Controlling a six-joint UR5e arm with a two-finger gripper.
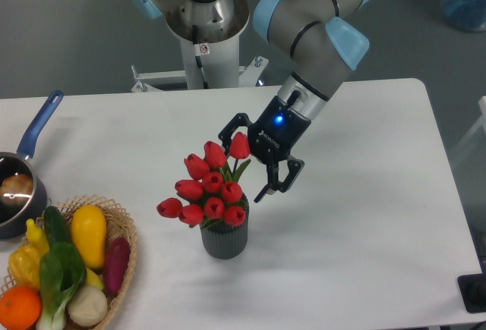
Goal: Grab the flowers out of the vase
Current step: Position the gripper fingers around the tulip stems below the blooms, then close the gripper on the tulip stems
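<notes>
White table (364, 254): carries everything listed; all places below given rel. to the vase.

UR5e arm (319, 34): grey w/ light-blue joint caps, reaching down from behind and right of vase, wrist tilted toward it; blue light lit on wrist.

Wicker basket (125, 227): well left of vase, at front-left corner, holding veg and fruit – yellow squash, green leafy veg, purple piece, orange, pale bulb.

Saucepan (23, 178): blue handle, far left of vase, behind basket, cut off by frame edge; something pale inside.

Flowers (209, 186): red tulip buds w/ green leaves, standing in vase, buds spread above rim and leaning left; tallest bud at back right.

Gripper (244, 163): black, two-finger, above and just right-behind vase. Fingers spread apart, nothing clamped; tallest bud sits between them. One finger (267, 187) right of buds, other up-left behind them. Contact w/ bud: cannot tell.

Vase (224, 240): dark grey, ribbed, cylindrical, upright, near table's middle-front.
</notes>
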